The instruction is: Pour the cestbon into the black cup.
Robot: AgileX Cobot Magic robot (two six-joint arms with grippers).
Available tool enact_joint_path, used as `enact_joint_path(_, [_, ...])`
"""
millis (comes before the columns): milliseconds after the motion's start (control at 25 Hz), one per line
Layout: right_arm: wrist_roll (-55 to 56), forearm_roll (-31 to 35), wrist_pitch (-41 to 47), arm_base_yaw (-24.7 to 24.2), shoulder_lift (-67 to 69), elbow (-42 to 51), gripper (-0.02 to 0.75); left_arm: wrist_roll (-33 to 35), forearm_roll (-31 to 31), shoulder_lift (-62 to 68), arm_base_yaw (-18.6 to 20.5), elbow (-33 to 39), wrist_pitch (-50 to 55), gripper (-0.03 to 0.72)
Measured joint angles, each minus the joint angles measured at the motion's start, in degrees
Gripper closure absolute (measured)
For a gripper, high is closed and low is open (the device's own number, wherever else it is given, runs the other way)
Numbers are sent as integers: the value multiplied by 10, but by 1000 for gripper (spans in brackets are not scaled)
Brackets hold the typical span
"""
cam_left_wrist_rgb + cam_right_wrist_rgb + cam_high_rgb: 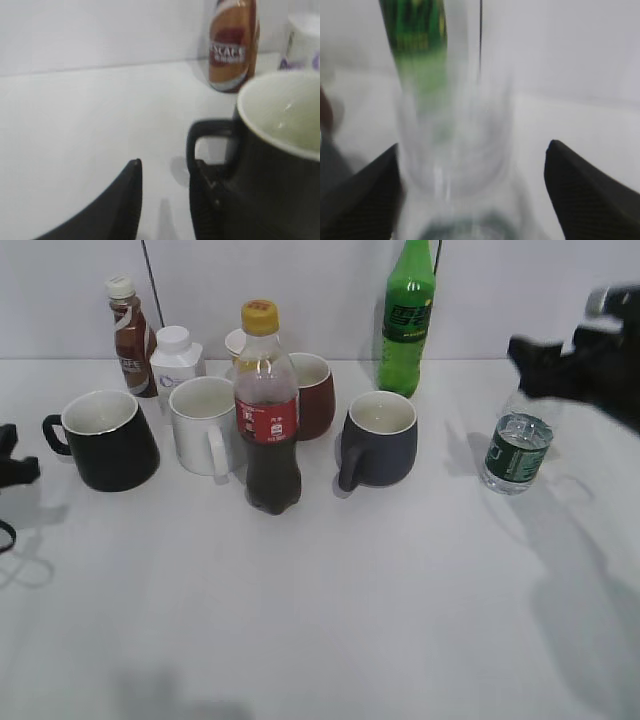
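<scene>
The cestbon (517,452), a small clear bottle with a dark green label, stands at the right of the table. My right gripper (530,370) is around its upper part and hides its top. In the right wrist view the blurred clear bottle (455,150) stands between the open jaws (472,147), against the left finger and apart from the right one. The black cup (105,440) stands at the far left, handle to the left. My left gripper (20,455) is just left of it. In the left wrist view its jaws (167,170) are open and empty, the right finger beside the cup's handle (210,145).
In the middle stand a red-labelled cola bottle (268,410), a white mug (203,425), a dark red mug (312,395) and a grey-blue mug (380,440). A tall green soda bottle (407,320), a brown drink bottle (130,337) and a small white bottle (176,360) stand at the back.
</scene>
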Motion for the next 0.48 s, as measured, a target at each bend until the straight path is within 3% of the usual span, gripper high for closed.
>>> enact_joint_path(240, [10,-1,165,0,-178,-38,90,-8,-30,-178,0,-1,189,428])
enact_joint_path(400, [42,-17,298,9,-287,-48,90,-21,-49,-325,0,-32,450,400])
enact_joint_path(480, [50,-19,381,21,-345,-48,91,-21,-61,-401,0,-52,573,351])
